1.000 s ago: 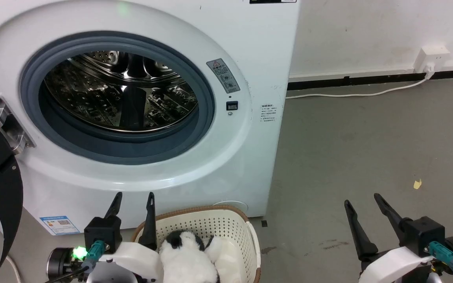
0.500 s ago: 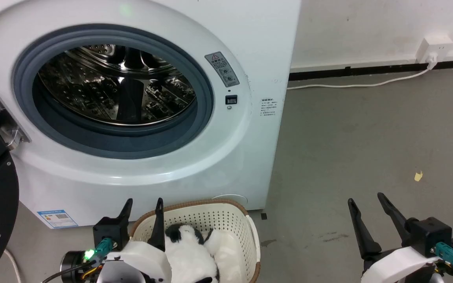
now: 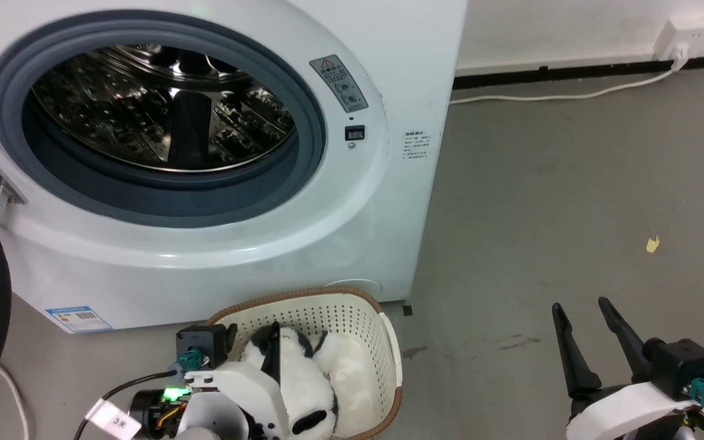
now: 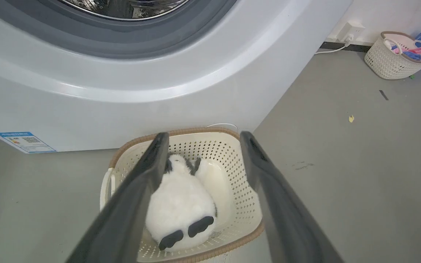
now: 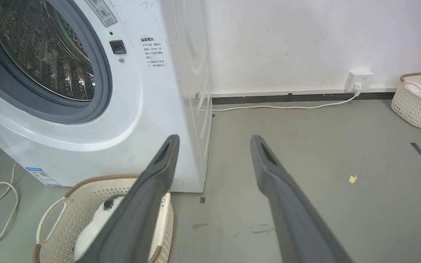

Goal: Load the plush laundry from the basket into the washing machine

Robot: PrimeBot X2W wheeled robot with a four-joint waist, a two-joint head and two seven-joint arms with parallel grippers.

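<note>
Left claw (image 4: 204, 135), fingers spread wide, hovers over the basket (image 4: 249, 204), where the plush laundry (image 4: 181, 197) lies on the floor just before the washing machine (image 3: 340, 244), whose porthole stands open. Right claw (image 3: 579, 304) hangs open, well apart. The pick-up appears still ahead; the next move likely calls for lowering and closing around the toy's body.

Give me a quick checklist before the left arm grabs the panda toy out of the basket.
1. Washer open: ok, drum exposed.
2. Drum free of laundry: ok in the visible part.
3. Left gripper open: ok, fingers spread, aimed at the panda toy.
4. Toy lying in the basket: ok.
5. Toy gripped: not ok.
6. Right gripper out of the way: ok, open over the floor.
</note>
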